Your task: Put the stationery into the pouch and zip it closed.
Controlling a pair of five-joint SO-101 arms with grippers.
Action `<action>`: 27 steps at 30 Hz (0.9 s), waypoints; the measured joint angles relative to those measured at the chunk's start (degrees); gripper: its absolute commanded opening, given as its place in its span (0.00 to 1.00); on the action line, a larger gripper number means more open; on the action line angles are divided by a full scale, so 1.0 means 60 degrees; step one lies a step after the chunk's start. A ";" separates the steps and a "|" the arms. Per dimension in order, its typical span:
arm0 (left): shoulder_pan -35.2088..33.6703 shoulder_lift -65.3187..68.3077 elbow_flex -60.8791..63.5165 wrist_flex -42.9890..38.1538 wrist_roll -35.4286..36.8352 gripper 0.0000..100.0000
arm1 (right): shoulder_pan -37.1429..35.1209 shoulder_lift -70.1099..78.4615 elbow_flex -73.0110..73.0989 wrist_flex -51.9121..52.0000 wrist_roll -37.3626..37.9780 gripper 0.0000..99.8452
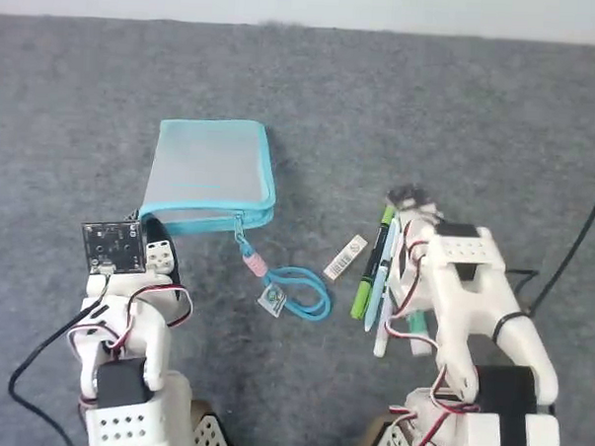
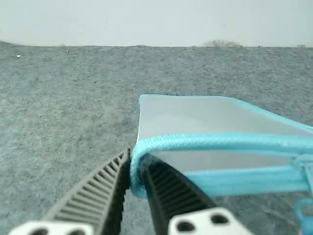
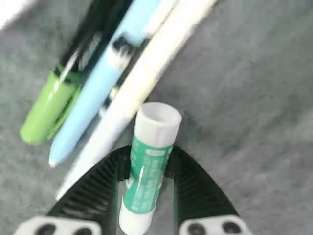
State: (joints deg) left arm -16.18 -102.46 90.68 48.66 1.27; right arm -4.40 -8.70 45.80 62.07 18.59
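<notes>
1. At the left pincer: closed tight on the near corner of the pouch, its turquoise rim pinched between ribbed black fingers.
2. Beyond that grip: lying flat on the grey worktop, frosted and see-through, zip side facing the arms, upper zip edge raised above the lower one at the pinched corner.
3. Off the zip's far end, seen from above: a pink pull and a looped blue cord with a small tag, stretched toward the pens.
4. At the right pincer: clamped around a green-and-white glue stick, white cap pointing away from the wrist.
5. Just beside the glue stick: a white pen, a light blue pen and a green marker, packed side by side on the worktop, all outside the pouch.
6. Between cord and pens, from above: a small white block, apart from both.
</notes>
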 measured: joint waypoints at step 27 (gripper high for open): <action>0.0249 0.0000 0.0220 0.0000 0.0000 0.01 | 0.0381 0.0088 -0.0996 0.0381 -0.0645 0.19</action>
State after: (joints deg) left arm -14.68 -102.46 92.00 48.66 1.27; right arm -2.11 -8.18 39.82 64.35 14.73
